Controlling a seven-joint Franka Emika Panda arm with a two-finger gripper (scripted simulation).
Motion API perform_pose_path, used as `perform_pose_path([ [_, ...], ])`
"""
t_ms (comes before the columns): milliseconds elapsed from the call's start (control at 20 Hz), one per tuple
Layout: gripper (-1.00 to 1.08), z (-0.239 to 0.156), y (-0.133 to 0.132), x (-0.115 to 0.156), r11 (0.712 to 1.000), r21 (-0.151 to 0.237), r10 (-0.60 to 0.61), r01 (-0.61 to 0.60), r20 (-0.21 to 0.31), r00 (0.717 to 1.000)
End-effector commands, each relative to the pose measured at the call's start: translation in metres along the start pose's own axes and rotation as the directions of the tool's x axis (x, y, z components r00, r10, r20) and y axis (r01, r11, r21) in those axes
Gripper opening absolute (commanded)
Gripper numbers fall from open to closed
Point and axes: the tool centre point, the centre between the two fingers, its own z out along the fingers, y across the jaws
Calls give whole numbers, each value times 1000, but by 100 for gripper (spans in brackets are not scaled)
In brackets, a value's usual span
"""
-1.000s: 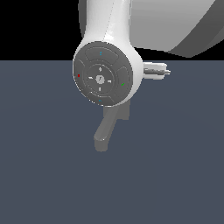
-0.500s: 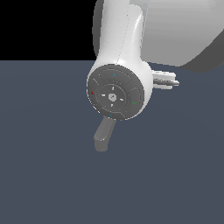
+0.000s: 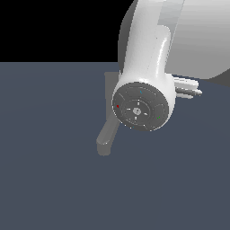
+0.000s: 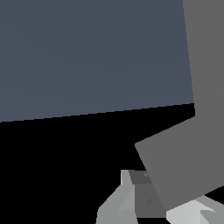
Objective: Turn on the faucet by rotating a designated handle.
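While the Panda arm [image 3: 152,49] fills the upper right of the exterior view, its round wrist flange [image 3: 140,107] faces the camera and hides most of the faucet [image 3: 107,139] behind it. Beneath everything spreads the dark blue-grey surface [image 3: 49,179], meeting black background at the far edge. Of the faucet, a thick rounded grey spout [image 3: 106,140] juts down and toward the exterior view's left from under the flange, and a sliver of upright grey plate [image 3: 110,85] shows above it. The wrist view is crowded by flat grey faucet faces: a tall slab [image 4: 208,57] and an angled block [image 4: 183,166] close to the camera. The handle cannot be picked out with certainty in either view; it seems to sit behind the flange. Pale prongs poke out at the exterior view's right of the wrist, likely the gripper [image 3: 188,88], and two light fingers show in the wrist view touching or just beside the angled block, but whether the jaws are apart or together cannot be told. Judging by the closeness, the arm is in the approach or first contact. To do it well, a finger should press the thin bar, not the spout, far from its hub, and sweep in an arc around that hub.
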Motion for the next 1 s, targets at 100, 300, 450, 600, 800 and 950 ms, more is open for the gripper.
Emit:
perform_pose_path([
  [100,-100,-3,26,3,982,-170,-75,77,20,997],
  [300,-100,-1,21,13,982,-171,-77,79,19,997],
  [450,-100,-1,18,21,982,-172,-79,81,18,997],
  [600,-100,0,15,29,981,-174,-80,82,18,997],
  [800,-100,1,10,40,981,-175,-83,84,17,996],
  [950,-100,2,7,48,981,-176,-84,86,17,996],
])
